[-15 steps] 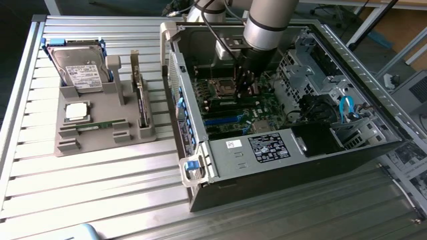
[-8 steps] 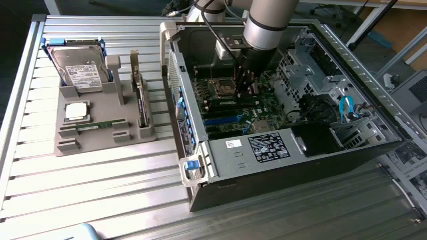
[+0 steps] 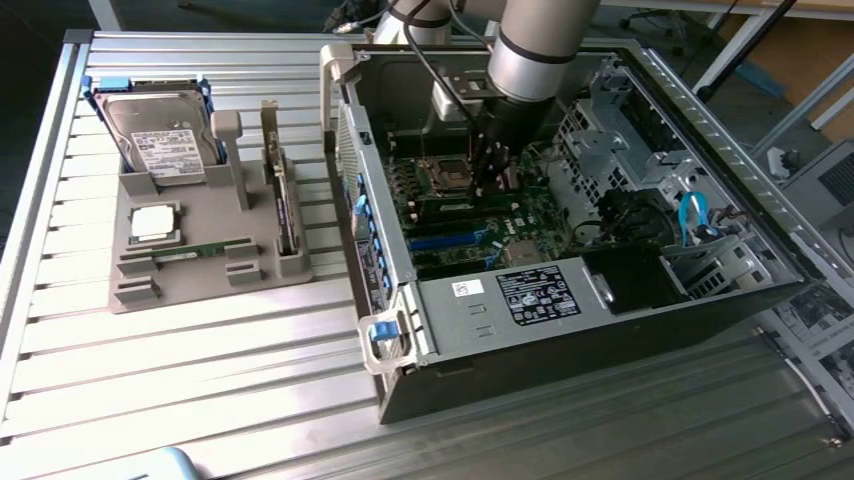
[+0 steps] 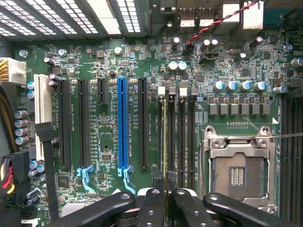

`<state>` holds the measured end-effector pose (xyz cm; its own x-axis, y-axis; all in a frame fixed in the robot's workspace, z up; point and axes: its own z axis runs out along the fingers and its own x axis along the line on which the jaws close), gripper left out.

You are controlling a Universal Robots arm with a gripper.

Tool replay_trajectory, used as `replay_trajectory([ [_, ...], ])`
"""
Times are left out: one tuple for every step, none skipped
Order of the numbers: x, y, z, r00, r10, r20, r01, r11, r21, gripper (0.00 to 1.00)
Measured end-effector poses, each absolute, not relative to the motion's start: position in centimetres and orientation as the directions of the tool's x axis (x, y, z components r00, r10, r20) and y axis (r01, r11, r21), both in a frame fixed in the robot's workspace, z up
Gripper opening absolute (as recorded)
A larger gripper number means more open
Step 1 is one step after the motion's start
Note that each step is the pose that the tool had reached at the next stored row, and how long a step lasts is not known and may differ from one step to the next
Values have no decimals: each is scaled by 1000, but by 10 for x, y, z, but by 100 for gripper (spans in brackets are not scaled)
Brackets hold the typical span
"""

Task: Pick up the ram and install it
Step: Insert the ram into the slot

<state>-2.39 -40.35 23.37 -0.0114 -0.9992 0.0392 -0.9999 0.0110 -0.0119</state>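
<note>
- The open computer case [image 3: 587, 290] lies on its side on the slatted metal table [image 3: 200, 340], and my arm [image 3: 534, 45] comes down into it from above, wrist pointing straight at the motherboard [image 4: 109, 61].
- My gripper [image 4: 164, 201] hangs over the memory slots [image 4: 182, 137], between the blue expansion slot [image 4: 122, 123] and the empty processor socket [image 4: 236, 165].
- My jaws are drawn nearly together, clamped on the ram [image 4: 164, 137], which I hold edge-on; it runs as a thin strip straight out from between my fingertips along the slot beneath it.
- I cannot tell whether the stick is seated in that slot or just above it.
- Well away from my jaws, outside the case toward the exterior view's left, a grey parts holder [image 3: 200, 270] carries a hard drive [image 3: 160, 140], a silver processor chip [image 3: 154, 222] and another upright ram stick [image 3: 283, 205].
</note>
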Motion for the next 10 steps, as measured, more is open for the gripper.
replay_trajectory([
  [-24,-404,234,-11,-999,39,-1000,11,-12,12],
  [-24,-405,234,-11,-999,39,-1000,11,-12,12],
  [-24,-405,234,-11,-999,39,-1000,11,-12,12],
  [-24,-405,234,-11,-999,39,-1000,11,-12,12],
  [-24,-405,234,-11,-999,39,-1000,11,-12,12],
  [-24,-405,234,-11,-999,39,-1000,11,-12,12],
  [-24,-405,234,-11,-999,39,-1000,11,-12,12],
  [-24,-405,234,-11,-999,39,-1000,11,-12,12],
  [-24,-405,234,-11,-999,39,-1000,11,-12,12],
  [-24,-405,233,-11,-999,39,-1000,11,-12,12],
])
